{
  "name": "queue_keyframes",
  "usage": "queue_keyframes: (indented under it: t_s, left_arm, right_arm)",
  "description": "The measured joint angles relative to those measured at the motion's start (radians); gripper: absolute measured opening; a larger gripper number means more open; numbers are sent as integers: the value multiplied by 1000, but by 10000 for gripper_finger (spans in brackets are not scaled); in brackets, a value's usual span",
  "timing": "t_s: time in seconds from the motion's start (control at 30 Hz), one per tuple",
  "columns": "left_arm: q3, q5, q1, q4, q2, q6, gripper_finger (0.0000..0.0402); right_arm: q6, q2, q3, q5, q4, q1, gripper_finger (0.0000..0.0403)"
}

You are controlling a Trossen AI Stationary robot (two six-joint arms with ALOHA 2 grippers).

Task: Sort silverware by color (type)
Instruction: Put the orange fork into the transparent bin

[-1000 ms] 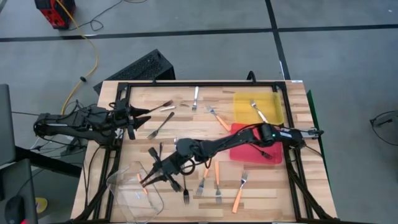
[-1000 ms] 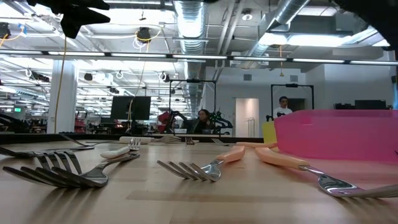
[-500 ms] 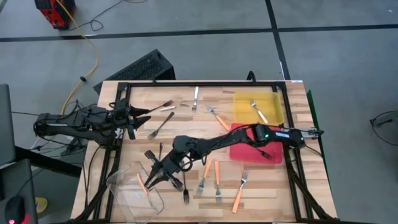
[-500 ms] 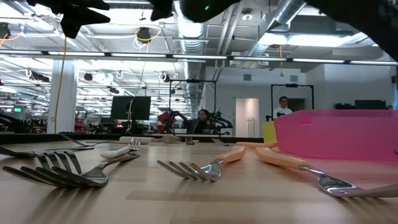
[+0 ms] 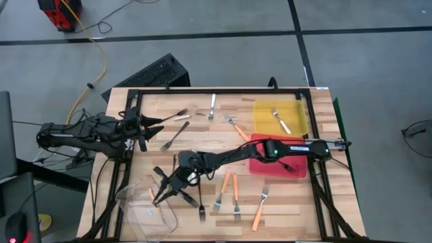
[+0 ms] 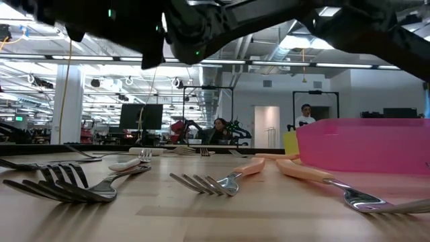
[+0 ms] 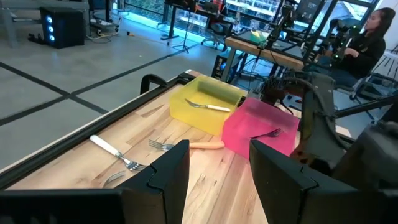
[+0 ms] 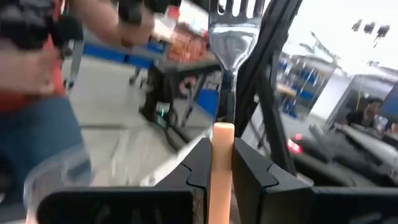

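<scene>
- High view: the right pincer (image 5: 162, 192) is clamped on an orange fork (image 8: 222, 163) over the clear tub's (image 5: 143, 210) edge, at the tabletop's (image 5: 202, 131) front-left.
- Right wrist view: that fork stands between the fingers (image 8: 254, 169), tines outward.
- Left pincer (image 5: 160, 122) hangs spread apart near the left edge.
- Other forks lie scattered; one cream fork (image 5: 281, 121) sits in the yellow tray (image 5: 263, 118).

orange fork (image 8: 222, 163) gripped, forks (image 5: 234, 196) scattered

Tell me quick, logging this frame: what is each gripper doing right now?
Left gripper: open, empty, waiting at the table's left edge.
Right gripper: shut on an orange-handled fork, by the clear tub.
</scene>
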Motion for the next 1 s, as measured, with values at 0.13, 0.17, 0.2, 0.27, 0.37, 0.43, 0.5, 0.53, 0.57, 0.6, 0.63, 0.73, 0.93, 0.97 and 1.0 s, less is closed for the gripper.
queue_keyframes:
  t_s: [0.13,0.17,0.2,0.27,0.37,0.43,0.5,0.53,0.57,0.6,0.63,0.73,0.93,0.97,1.0]
  left_arm:
    - [0,0,0,-2,0,-1,151]
    - [0,0,0,-2,0,-5,151]
    - [0,0,0,-2,0,-6,151]
    - [0,0,0,-3,0,-7,151]
    - [0,0,0,-5,0,-7,151]
    - [0,0,0,-5,0,-7,151]
    - [0,0,0,-5,0,-5,151]
    - [0,0,0,-5,0,-5,151]
    - [0,0,0,-5,0,-5,151]
    - [0,0,0,-5,0,-5,151]
    - [0,0,0,-5,0,-5,151]
    - [0,0,0,-5,0,-5,151]
    - [0,0,0,-5,0,0,151]
    - [0,0,0,-5,0,0,151]
    - [0,0,0,-5,0,0,151]
  right_arm:
    - [-103,-1,0,0,-70,0,64]
    - [-125,-1,0,0,-91,1,64]
    - [-145,-1,0,0,-113,2,64]
    - [-178,-1,0,0,-144,3,64]
    - [-183,-1,0,1,-146,1,64]
    - [-183,-1,0,1,-146,-5,64]
    - [-184,-1,0,0,-149,-8,64]
    - [-183,-1,0,0,-149,-10,64]
    - [-183,-1,0,0,-149,-12,64]
    - [-183,-1,0,0,-151,-13,64]
    - [-183,-1,0,0,-151,-15,64]
    - [-183,-2,0,0,-154,-18,64]
    - [-183,-2,0,-3,-163,-24,64]
    - [-184,-2,0,-5,-165,-24,64]
    - [-191,-2,0,-11,-169,-24,64]
